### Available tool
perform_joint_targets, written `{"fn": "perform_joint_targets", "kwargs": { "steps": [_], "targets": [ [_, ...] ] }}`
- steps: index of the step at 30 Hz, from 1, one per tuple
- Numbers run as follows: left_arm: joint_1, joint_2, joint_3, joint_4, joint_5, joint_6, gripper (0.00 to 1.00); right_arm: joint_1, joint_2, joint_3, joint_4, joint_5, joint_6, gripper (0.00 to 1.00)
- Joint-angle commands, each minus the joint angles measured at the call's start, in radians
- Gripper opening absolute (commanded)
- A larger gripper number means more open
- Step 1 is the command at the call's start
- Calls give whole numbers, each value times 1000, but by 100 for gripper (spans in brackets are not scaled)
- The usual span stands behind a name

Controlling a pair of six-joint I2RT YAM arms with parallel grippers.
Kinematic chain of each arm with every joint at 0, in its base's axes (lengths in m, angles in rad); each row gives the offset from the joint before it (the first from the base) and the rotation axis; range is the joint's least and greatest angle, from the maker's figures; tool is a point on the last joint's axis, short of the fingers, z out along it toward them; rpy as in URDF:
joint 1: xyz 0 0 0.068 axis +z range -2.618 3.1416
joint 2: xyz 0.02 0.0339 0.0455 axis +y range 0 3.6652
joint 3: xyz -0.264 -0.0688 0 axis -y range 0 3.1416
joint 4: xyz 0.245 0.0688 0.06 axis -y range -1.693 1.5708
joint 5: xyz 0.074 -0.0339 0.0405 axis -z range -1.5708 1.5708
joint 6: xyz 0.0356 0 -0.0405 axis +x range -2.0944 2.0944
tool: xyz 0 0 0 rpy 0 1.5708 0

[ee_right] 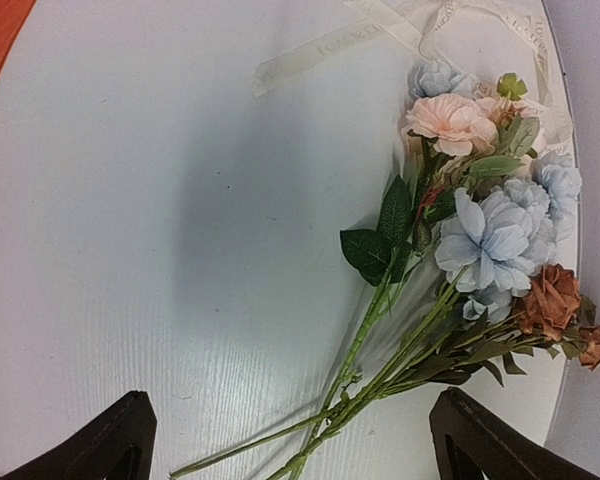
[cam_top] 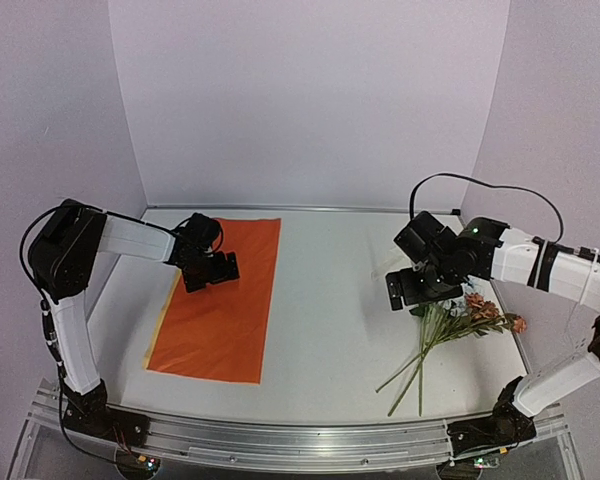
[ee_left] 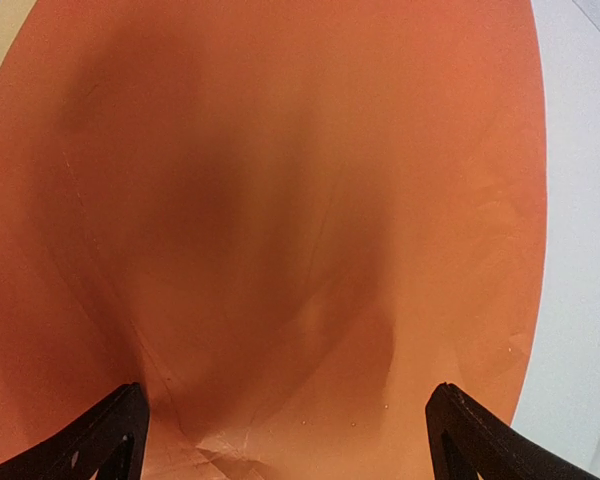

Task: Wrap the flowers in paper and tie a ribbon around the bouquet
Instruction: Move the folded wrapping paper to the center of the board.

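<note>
The paper (cam_top: 222,300) lies flat at the left of the table, orange face up, a thin yellow strip showing along its left edge. My left gripper (cam_top: 209,270) hovers open over the sheet's upper left part; the left wrist view is filled with the orange paper (ee_left: 280,220) between the wide-apart fingers (ee_left: 100,440). The flowers (cam_top: 450,330) lie loose on the table at the right, blooms to the upper right, stems (ee_right: 380,380) toward the near edge. My right gripper (cam_top: 420,290) stands open just above the blooms' left side. The ribbon (ee_right: 320,52) lies beyond the blooms (ee_right: 490,225).
White tabletop (cam_top: 330,300) between the paper and the flowers. Pale walls close in at the back and both sides. The flower heads lie near the table's right edge (cam_top: 515,340).
</note>
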Motion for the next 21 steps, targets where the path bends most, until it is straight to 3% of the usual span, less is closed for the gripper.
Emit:
{"fn": "perform_joint_targets", "kwargs": {
  "steps": [1,7,12,17,21],
  "targets": [
    [-79,21,52,-5,53,-68,100,-4,25,-11,22,-22,35,98],
    [-132,-50,114,-57,70,-107,100,-4,51,-6,26,-65,60,98],
    [-132,-174,111,-174,41,-53,100,-4,80,15,43,-200,118,98],
    [-92,-334,-29,-255,26,42,100,-4,127,4,110,-369,203,98],
    [6,-406,-128,-241,148,123,100,-2,177,-1,161,-430,242,98]
  ]
}}
